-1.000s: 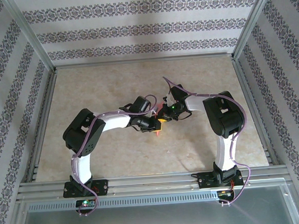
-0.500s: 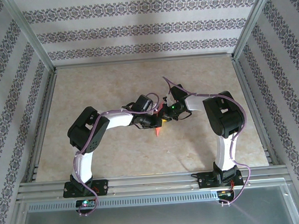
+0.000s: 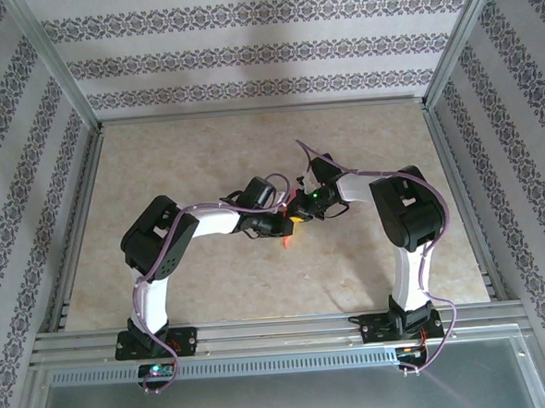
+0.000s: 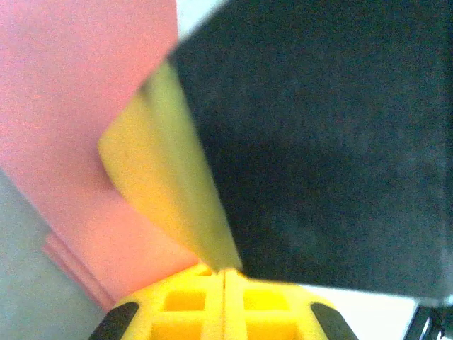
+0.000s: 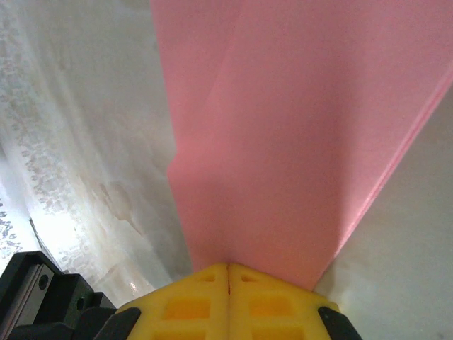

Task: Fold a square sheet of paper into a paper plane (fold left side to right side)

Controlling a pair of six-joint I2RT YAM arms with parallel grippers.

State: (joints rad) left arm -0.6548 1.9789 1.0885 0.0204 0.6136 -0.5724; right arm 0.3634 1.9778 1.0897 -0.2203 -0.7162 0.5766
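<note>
We begin at the right gripper: its yellow moulded-plastic fingers are clenched, the seam between them a thin straight line. The salmon-pink paper spreads face-on from under their tips rather than out of the seam, so the tips seem to rest on it; we cannot tell whether any layer is nipped. The paper is matte and smooth, folded into layers, with a soft crease running up its left part and stacked edges along its right side.

The left gripper is clenched too, nothing visible in its seam. The paper lies to its left, and close against it stand a rounded yellow wedge and a matte black block, both blurred.

The paper lies at the middle of the table, a pale marbled surface. From above, both wrists crowd together there, a pink tip poking out just near of them. Bare table lies open all round, well apart from the patterned walls and the aluminium rails.
</note>
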